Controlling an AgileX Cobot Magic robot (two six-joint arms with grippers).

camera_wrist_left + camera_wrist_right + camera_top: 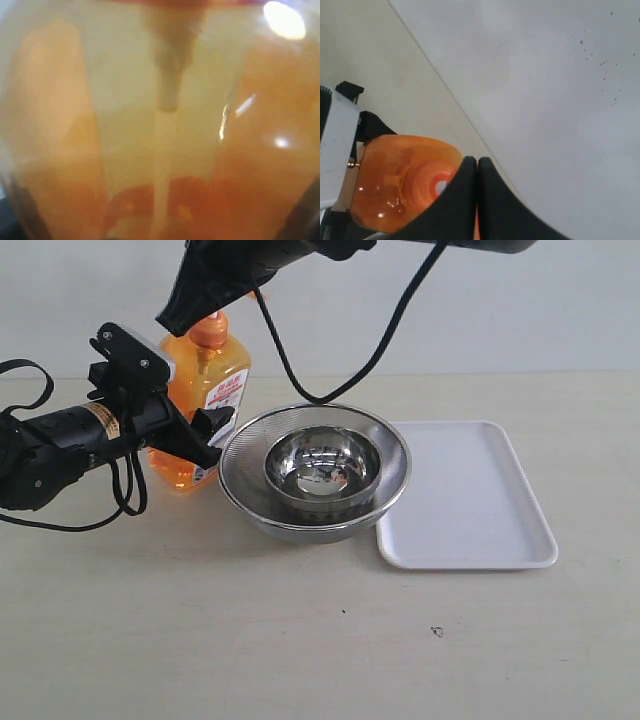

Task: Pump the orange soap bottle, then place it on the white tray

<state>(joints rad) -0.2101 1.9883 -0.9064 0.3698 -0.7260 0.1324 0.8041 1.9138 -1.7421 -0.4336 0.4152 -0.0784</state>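
The orange soap bottle stands upright at the table's left, just left of the steel bowl. My left gripper comes in from the left and is shut on the bottle's body, one finger in front and one behind. The left wrist view is filled with the blurred orange bottle. My right gripper is shut and hangs down from above over the orange pump head. From the right wrist, the shut fingertips cover the pump, with the bottle below. The white tray lies empty to the right of the bowl.
A round steel mesh bowl holding a smaller steel bowl sits between bottle and tray, touching the tray's left edge. A black cable loops down behind the bowl. A pale wall runs along the back of the table.
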